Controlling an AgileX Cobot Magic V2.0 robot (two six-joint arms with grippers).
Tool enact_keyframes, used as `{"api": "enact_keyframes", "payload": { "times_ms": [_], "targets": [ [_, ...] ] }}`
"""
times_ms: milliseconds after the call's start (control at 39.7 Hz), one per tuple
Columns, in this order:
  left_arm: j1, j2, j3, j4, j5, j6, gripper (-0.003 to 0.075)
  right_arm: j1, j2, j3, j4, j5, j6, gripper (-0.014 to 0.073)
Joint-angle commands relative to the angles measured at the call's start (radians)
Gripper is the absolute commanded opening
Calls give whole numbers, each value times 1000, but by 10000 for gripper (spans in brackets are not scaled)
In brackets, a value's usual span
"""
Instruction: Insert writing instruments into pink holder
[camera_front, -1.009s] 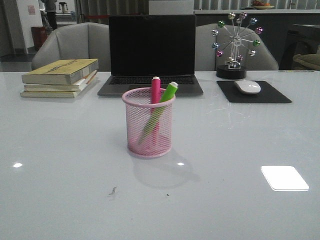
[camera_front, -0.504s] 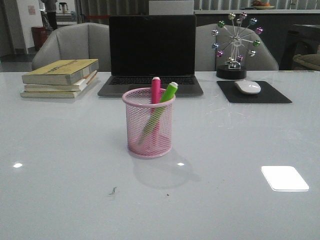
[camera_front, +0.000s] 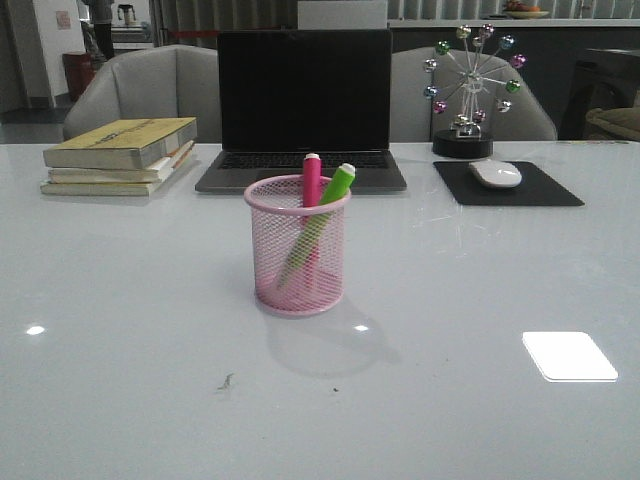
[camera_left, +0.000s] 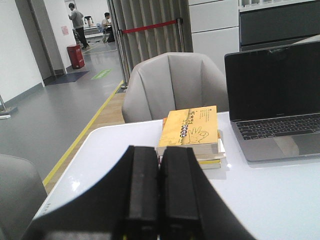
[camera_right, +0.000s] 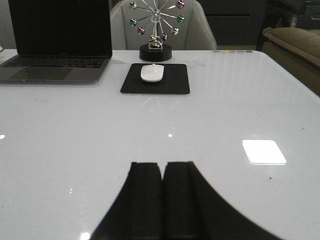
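You see the round pink wire-mesh holder (camera_front: 298, 247) upright; the magenta pen (camera_front: 311, 182) stands near-vertical, the green pen (camera_front: 335, 187) leans toward one o'clock. Left gripper (camera_left: 159, 200) and right gripper (camera_right: 161, 200) are both pressed together, empty.

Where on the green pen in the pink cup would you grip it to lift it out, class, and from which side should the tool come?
Probably the capped top of the green pen, the only part clear of the pink holder. It leans right, its lower end down in the mesh, so come from above, closing across the cap and keeping off the pink pen beside it.
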Motion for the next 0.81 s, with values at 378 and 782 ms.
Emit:
{"api": "enact_keyframes", "payload": {
  "times_ms": [378,782],
  "targets": [
    [3,-12,-29,-4,-82,1,92,-2,-19,1,-12,-79,0,57],
    [1,-180,-29,243,134,-317,92,-2,-19,1,-12,-77,0,57]
  ]
}}
